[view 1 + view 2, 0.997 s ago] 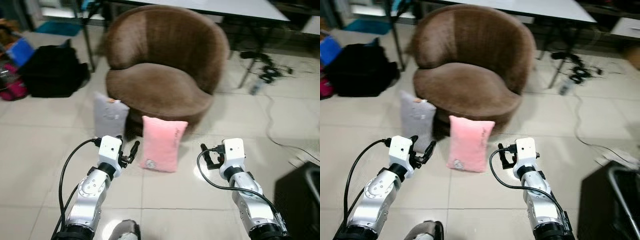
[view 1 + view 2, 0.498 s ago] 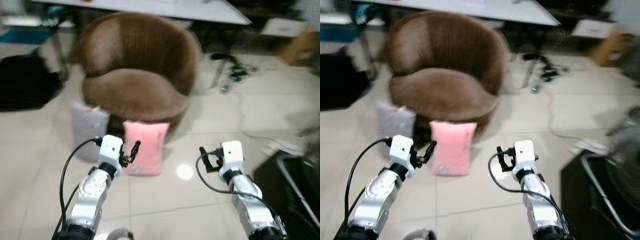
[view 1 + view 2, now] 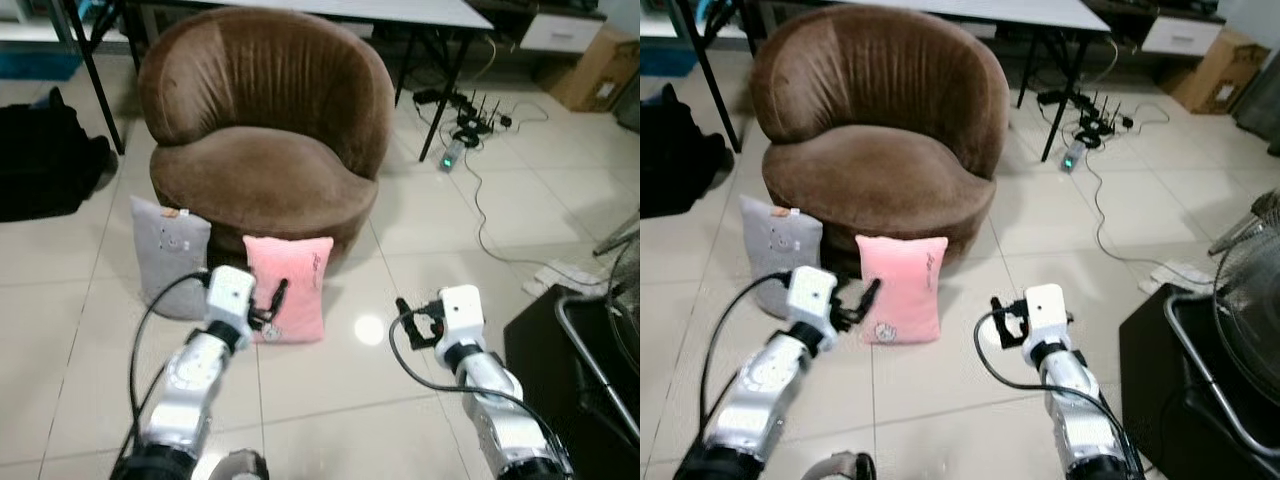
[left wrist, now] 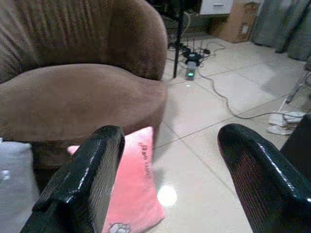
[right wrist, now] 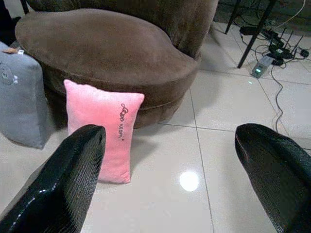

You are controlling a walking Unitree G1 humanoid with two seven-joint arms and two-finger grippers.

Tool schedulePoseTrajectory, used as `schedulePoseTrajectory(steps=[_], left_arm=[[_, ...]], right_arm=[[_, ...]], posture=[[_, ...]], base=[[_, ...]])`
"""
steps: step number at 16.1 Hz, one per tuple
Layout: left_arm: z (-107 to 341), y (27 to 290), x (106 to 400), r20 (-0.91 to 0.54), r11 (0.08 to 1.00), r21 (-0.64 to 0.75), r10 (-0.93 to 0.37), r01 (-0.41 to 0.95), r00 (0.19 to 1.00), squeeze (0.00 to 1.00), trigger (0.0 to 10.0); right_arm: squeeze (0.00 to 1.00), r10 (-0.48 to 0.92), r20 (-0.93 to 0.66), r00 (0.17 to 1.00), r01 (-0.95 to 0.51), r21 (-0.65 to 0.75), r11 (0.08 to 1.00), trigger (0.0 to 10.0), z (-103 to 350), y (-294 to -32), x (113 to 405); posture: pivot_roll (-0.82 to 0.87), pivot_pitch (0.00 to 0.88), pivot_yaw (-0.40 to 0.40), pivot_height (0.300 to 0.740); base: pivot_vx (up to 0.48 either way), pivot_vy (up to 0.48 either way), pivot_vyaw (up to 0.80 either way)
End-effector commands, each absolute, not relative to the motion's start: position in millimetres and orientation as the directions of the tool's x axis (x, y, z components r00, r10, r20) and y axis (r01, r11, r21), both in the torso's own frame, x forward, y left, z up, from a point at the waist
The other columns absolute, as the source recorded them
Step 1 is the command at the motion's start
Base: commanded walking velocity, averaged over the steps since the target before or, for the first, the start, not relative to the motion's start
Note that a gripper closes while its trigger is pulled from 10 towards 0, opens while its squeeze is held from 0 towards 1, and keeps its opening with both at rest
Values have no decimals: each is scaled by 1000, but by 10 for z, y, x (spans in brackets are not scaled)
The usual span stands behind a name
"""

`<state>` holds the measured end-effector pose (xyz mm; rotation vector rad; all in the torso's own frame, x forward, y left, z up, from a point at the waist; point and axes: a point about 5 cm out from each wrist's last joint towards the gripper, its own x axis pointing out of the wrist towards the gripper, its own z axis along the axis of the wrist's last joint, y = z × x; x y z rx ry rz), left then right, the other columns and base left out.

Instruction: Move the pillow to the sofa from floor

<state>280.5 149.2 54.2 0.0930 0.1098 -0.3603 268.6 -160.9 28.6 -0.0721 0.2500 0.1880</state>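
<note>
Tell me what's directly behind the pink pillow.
The pink pillow stands upright on the floor tiles against the base of the brown armchair. The pillow covers that stretch of the base, so whether they touch is hidden. A grey pillow stands beside it.

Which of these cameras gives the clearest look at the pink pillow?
The right wrist view: the pink pillow stands mostly in view and close against the brown chair. Both eye views show it smaller, its left edge behind the left claw. The left wrist view shows part of it.
</note>
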Motion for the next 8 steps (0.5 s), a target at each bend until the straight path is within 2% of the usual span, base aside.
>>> schedulePoseTrajectory(steps=[1, 3, 6, 8], left_arm=[[550, 1478, 2814, -122, 929, 74, -352, 362, 928, 0, 10000], [558, 1476, 2820, -121, 928, 87, -351, 362, 929, 0, 10000], [554, 1454, 2814, -124, 926, 90, -354, 366, 927, 0, 10000], [560, 1449, 2816, -117, 925, 96, -356, 367, 927, 0, 10000]], right_arm=[[0, 160, -247, 956, -179, -58, 982, 10000, 305, -1667, 2688], [0, 169, -248, 954, -189, -61, 980, 10000, 299, -1640, 2678], [0, 170, -250, 953, -191, -59, 980, 10000, 295, -1634, 2663], [0, 172, -250, 953, -192, -59, 980, 10000, 294, -1633, 2660]], posture=[[-72, 79, -105, 740], [-72, 80, -105, 740], [-75, 84, -103, 740], [-78, 84, -102, 740]], base=[[0, 454, 0], [0, 431, 0], [244, 415, 0], [450, 0, 0]])
